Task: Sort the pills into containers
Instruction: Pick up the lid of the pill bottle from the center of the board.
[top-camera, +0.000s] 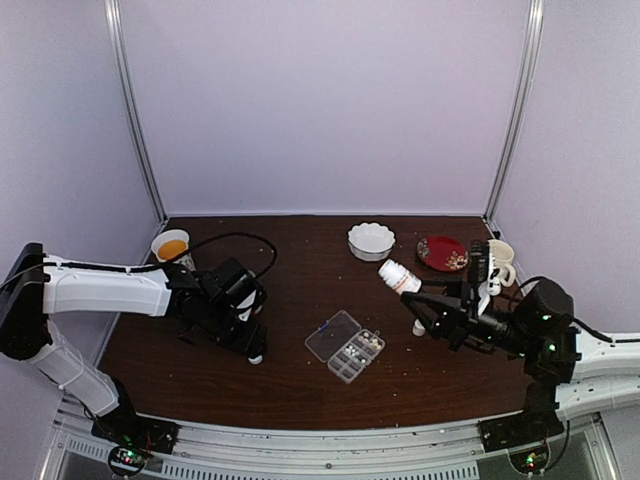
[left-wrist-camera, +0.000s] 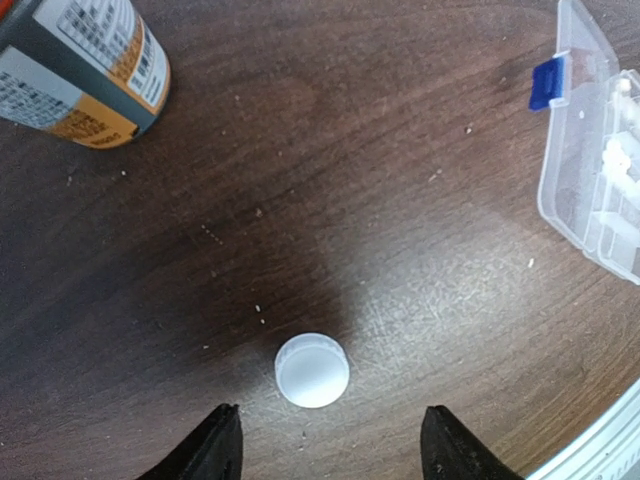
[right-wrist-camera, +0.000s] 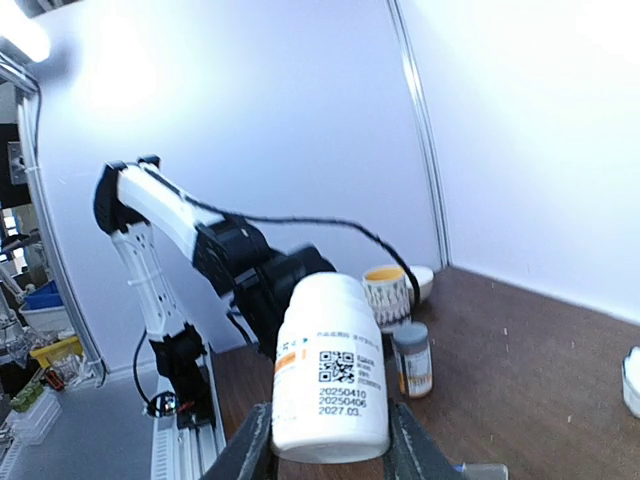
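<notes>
The clear organizer box (top-camera: 345, 346) lies open mid-table, with whitish pills (top-camera: 362, 348) in some compartments. Its edge with a blue latch shows at the right of the left wrist view (left-wrist-camera: 598, 150). My left gripper (top-camera: 252, 343) is open and low over the table to the left of the box. A loose white bottle cap (left-wrist-camera: 312, 370) lies just ahead of its fingertips (left-wrist-camera: 222, 440). My right gripper (top-camera: 425, 300) is shut on a white pill bottle (top-camera: 400, 277) and holds it tilted above the table right of the box. The bottle fills the lower middle of the right wrist view (right-wrist-camera: 330, 365).
A small bottle with an orange and grey label (left-wrist-camera: 80, 60) stands near the left gripper. A cup of orange liquid (top-camera: 171, 245) is at back left. A white scalloped bowl (top-camera: 371, 240), a red plate (top-camera: 442, 252) and a mug (top-camera: 500, 262) are at the back. A small white object (top-camera: 418, 327) lies below the right gripper.
</notes>
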